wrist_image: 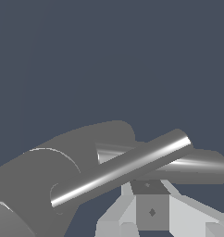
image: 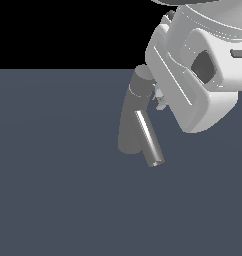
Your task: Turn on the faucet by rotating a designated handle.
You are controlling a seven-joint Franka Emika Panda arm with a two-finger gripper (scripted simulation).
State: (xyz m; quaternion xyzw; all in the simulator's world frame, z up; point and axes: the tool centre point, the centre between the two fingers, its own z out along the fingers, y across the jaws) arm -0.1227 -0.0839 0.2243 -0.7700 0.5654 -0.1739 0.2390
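Note:
The faucet (image: 129,125) is a grey leaning column with a round cap, standing on the dark floor. Its shiny slanted spout (image: 149,140) points down toward the exterior view's right. My white gripper (image: 158,101) is beside the cap, on the exterior view's right, and it hides the handle in that view. In the wrist view the handle (wrist_image: 123,169) is a shiny straight rod coming off the cap (wrist_image: 44,173). The spout (wrist_image: 202,165) lies behind it. My gripper (wrist_image: 151,203) looks shut and empty, with its tips right against the handle's middle.
A flat dark blue-grey floor (image: 53,190) surrounds the faucet. My arm's large white wrist body (image: 203,75) hangs above and to the exterior view's right of the faucet.

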